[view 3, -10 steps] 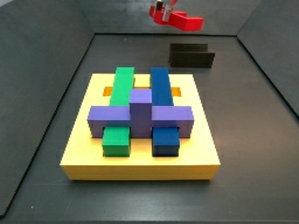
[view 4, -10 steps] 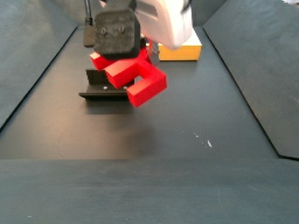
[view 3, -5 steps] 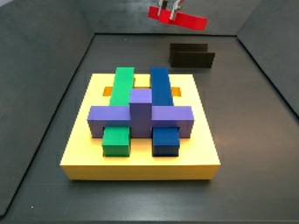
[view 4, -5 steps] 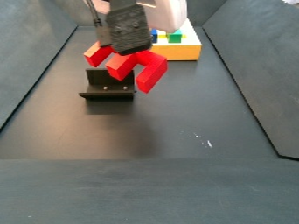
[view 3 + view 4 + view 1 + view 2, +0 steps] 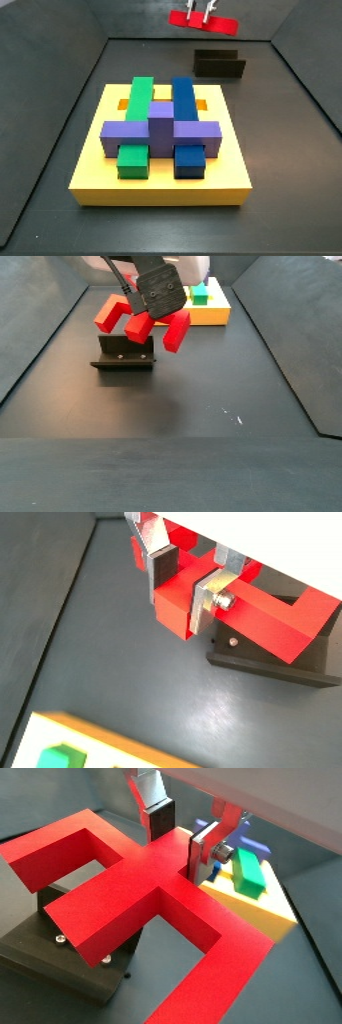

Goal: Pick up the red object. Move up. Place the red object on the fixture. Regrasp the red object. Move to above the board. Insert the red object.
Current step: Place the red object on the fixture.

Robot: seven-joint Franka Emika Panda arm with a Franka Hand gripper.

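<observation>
The red object [image 5: 127, 893] is a bright red blocky piece with several arms, and my gripper [image 5: 182, 836] is shut on its middle stub. In both side views it hangs in the air, tilted: the red object [image 5: 177, 332] is high above the fixture [image 5: 124, 357] and clear of it. From the board side, the red object [image 5: 201, 20] and gripper [image 5: 203, 10] are high at the far end, over the fixture [image 5: 221, 65]. A wrist view shows the fingers [image 5: 210, 600] clamping the red object [image 5: 274, 617] with the fixture [image 5: 274, 664] below.
The yellow board [image 5: 94, 170] carries green, blue and purple blocks and fills the near half of the floor. It also shows as the board [image 5: 205, 316] behind the gripper and as the board [image 5: 261, 913]. Dark walls enclose the floor.
The gripper has risen and turned with the red object. The piece was already high over the fixture a second ago; now it hangs slightly higher above it, more level.
</observation>
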